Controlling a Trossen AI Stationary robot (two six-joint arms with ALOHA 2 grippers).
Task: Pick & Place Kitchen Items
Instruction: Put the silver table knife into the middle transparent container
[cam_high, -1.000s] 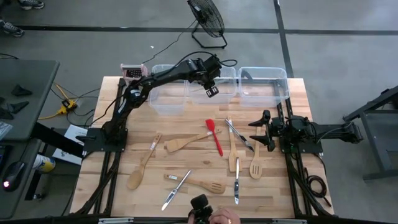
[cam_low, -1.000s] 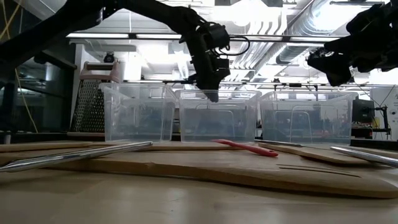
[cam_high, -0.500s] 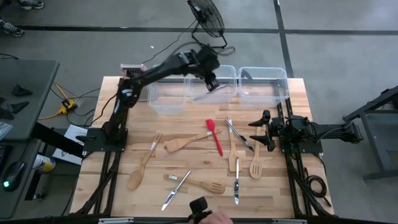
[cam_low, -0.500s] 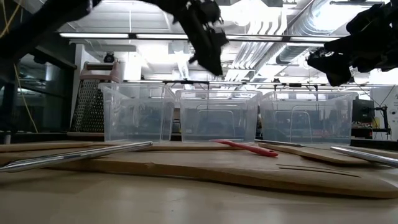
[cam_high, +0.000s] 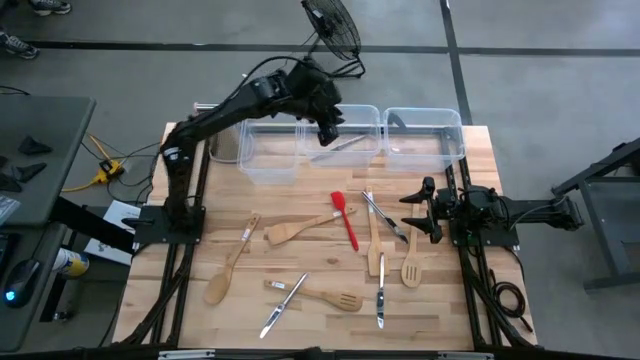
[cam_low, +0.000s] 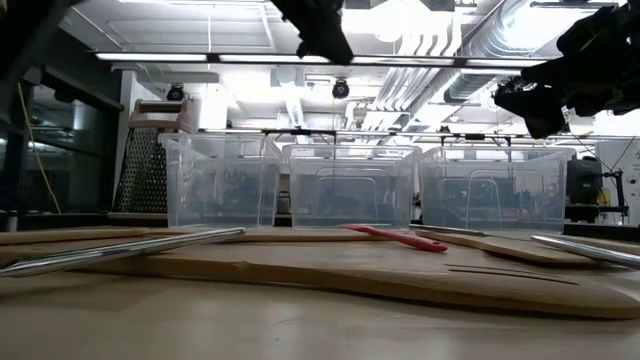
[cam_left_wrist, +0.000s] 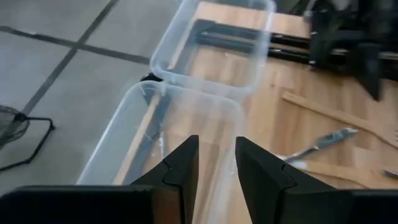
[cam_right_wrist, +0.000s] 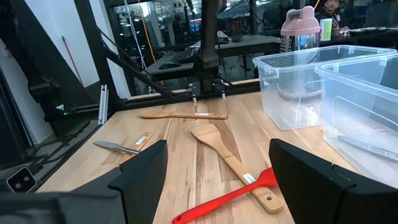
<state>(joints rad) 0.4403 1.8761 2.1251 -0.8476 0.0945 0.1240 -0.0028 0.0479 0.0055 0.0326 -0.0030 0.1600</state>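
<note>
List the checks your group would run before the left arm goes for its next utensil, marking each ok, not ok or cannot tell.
1. Left gripper empty: ok, a narrow gap, nothing in it.
2. Left gripper clear of the middle tub: ok, the low view shows it above the rims.
3. Metal utensil fully inside the middle tub: ok.
4. Right gripper out of the way: ok, open, at the table's right side.
5. Red spatula apart from the wooden spatula: cannot tell, its head lies close by that handle.
</note>
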